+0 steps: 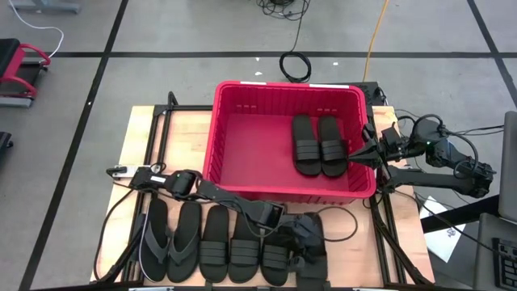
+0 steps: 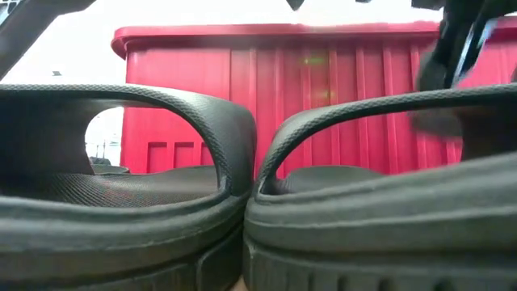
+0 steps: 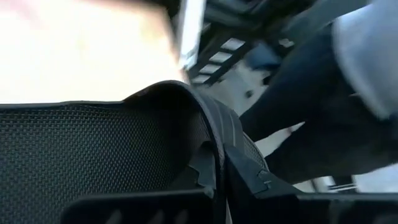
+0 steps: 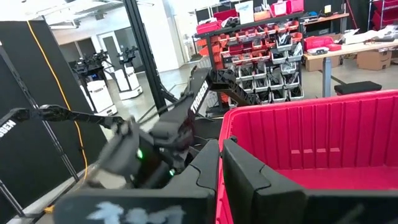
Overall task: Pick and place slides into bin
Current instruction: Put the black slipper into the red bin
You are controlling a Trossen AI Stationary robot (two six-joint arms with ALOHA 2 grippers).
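The left gripper (image 1: 300,234) is low over the front right end of the table, its two dark fingers (image 3: 214,165) closed on the raised ribbed band of a flat black rubber slide (image 1: 309,244), the rightmost of those lying in front; the left wrist view shows the band's edge pinched between the finger pads, with the slide's textured footbed beside it. From there the left arm runs back across the front row to its base at the table's left side. That row holds five more black sandals side by side: two thong-strap flip-flops (image 1: 170,238) at the left end, then three wide-band slides (image 1: 245,242) next to them, heels toward the large rectangular red plastic bin (image 1: 242,174) with slotted walls and a thick rim, which stands in the middle of the light wooden table (image 1: 182,125). Two further ribbed-band slides (image 1: 317,145) lie flat and touching on the bin's floor, toward its right wall. The right gripper (image 1: 361,153) hovers at the bin's right rim with its fingers pressed together on nothing, its arm reaching in from the table's right side.
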